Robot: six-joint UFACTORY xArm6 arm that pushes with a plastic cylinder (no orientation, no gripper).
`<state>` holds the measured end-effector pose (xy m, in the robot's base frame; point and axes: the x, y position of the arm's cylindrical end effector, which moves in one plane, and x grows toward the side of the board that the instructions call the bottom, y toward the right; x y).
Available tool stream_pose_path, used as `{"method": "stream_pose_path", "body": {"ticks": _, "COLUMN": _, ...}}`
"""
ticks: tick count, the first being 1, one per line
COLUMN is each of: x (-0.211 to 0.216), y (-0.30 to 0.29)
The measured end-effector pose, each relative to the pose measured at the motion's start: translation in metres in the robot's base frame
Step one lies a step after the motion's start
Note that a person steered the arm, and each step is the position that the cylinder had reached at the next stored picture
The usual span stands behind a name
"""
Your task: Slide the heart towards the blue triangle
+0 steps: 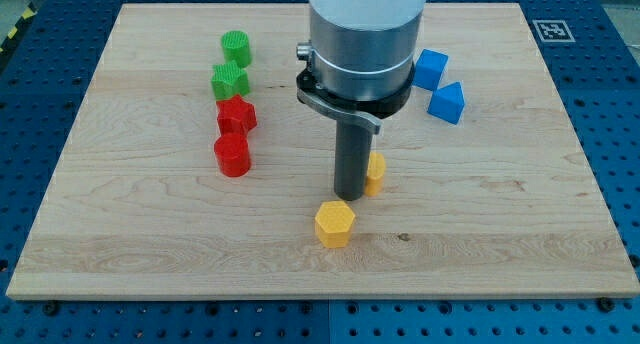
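Note:
My tip rests on the wooden board near its middle. A yellow block, probably the heart, sits right against the tip on the view's right and is partly hidden by the rod. The blue triangle lies up and to the right of it, with a blue cube just above the triangle. A yellow hexagon lies just below the tip.
Two green blocks and two red blocks stand in a column at the view's left. The arm's grey body hides the board's top middle.

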<state>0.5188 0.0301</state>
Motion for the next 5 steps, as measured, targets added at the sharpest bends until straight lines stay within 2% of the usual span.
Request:
{"method": "stream_pose_path", "body": {"ticks": 3, "x": -0.025, "y": 0.059}}
{"method": "stream_pose_path", "body": {"ticks": 5, "x": -0.033, "y": 0.059}}
